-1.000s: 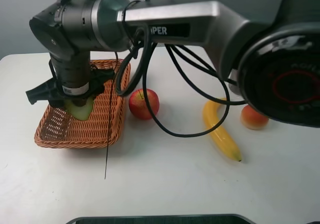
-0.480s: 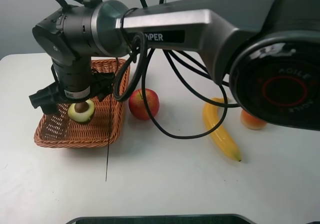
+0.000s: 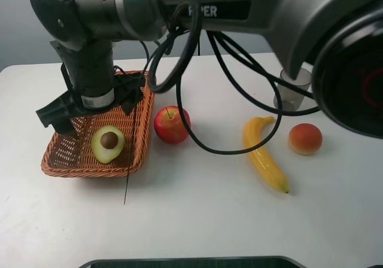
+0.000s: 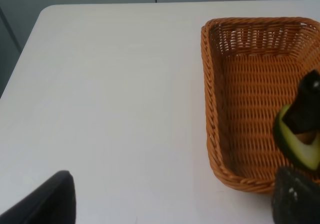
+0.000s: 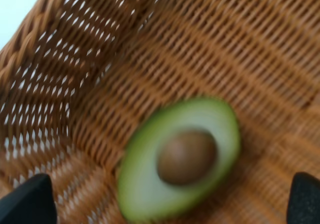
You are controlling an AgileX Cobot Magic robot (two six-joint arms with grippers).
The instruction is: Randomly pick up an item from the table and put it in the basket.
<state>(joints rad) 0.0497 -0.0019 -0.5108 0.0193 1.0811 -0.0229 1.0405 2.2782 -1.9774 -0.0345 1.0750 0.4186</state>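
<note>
The halved avocado (image 3: 108, 143) lies pit up inside the orange-brown wicker basket (image 3: 90, 172) at the left of the white table (image 3: 209, 220). My right gripper (image 3: 93, 107) reaches across the table and hangs open just above the avocado, holding nothing. In the right wrist view the avocado (image 5: 180, 156) lies on the basket weave (image 5: 50, 84) between the spread fingertips of the gripper (image 5: 165, 199). The left wrist view shows the basket (image 4: 210, 109), part of the avocado (image 4: 297, 144) and bare table (image 4: 110, 94). My left gripper (image 4: 170, 204) is open and empty over the table, left of the basket.
A red apple (image 3: 172, 124) sits just right of the basket. A yellow banana (image 3: 263, 154), an orange fruit (image 3: 305, 139) and a grey translucent cup (image 3: 293, 91) are at the right. Black cables (image 3: 197, 130) hang from the arm over the table's middle.
The right gripper held the avocado over the basket, then let it go. The avocado now lies in the basket and the gripper has risen, open.
</note>
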